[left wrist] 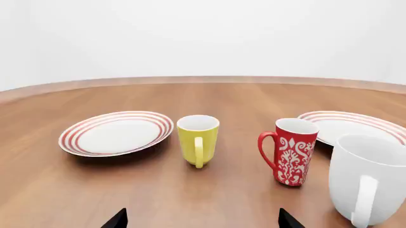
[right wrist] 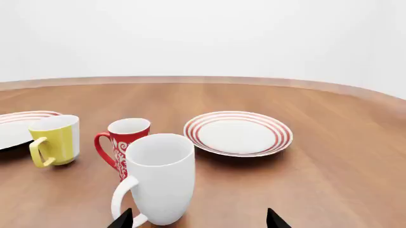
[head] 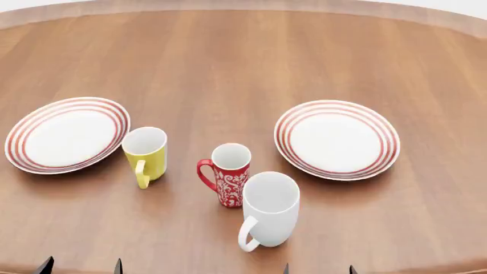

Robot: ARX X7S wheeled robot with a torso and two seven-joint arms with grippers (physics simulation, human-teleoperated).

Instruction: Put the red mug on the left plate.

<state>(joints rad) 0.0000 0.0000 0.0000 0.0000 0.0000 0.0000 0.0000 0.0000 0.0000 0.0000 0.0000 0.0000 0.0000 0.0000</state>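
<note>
The red mug (head: 228, 181) with its white scroll pattern stands upright near the table's front middle, handle to the left; it also shows in the left wrist view (left wrist: 290, 151) and the right wrist view (right wrist: 123, 142). The left plate (head: 67, 134), white with red rings, lies at the left and shows in the left wrist view (left wrist: 117, 133). My left gripper (head: 80, 267) is open and empty at the front edge, well short of the mugs. My right gripper (head: 318, 269) is open and empty, just in front of the white mug (head: 266, 214).
A yellow mug (head: 145, 154) stands between the left plate and the red mug. The large white mug touches or nearly touches the red mug's right front. A second ringed plate (head: 337, 138) lies at the right. The round wooden table (head: 243, 57) extends far back.
</note>
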